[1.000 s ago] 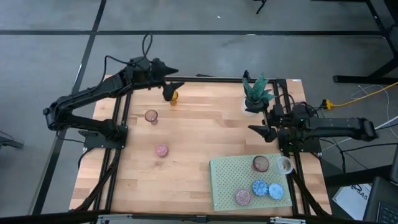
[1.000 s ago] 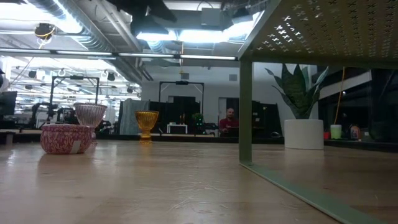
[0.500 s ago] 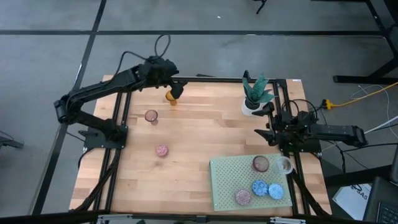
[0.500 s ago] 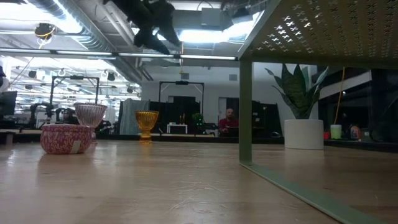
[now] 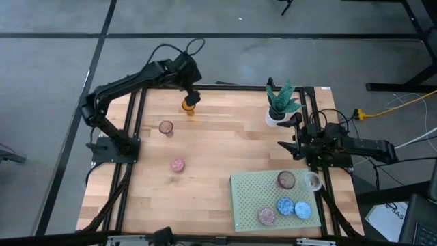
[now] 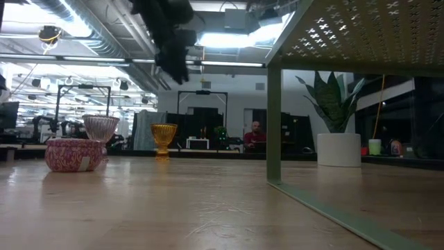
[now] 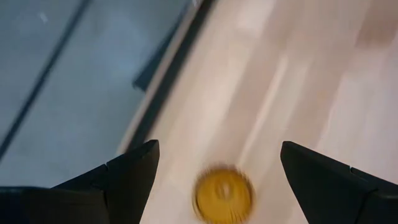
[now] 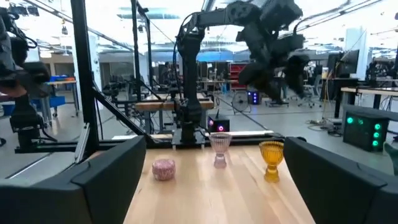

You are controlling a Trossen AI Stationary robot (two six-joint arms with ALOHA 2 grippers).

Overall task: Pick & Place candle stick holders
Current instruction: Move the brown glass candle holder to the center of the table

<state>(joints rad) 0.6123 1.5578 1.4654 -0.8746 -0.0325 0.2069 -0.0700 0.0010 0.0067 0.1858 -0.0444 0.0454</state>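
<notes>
Candle stick holders: eight in total.

On the green perforated mat (image 5: 256,191): five, namely one brown holder (image 5: 286,180), one clear holder (image 5: 312,182), one pink holder (image 5: 266,216) and two blue holders (image 5: 285,206).

Off the mat, on the bench (image 5: 225,143): three, namely one amber holder (image 5: 188,107), one pale stemmed holder (image 5: 166,128) and one pink speckled holder (image 5: 177,165).

Plant pots: one white pot (image 5: 275,117).

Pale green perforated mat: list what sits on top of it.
On the mat sit five holders: a brown one, a clear one, a pink one and two blue ones. Nothing covers them from above; anything beneath the mat stays hidden.
</notes>
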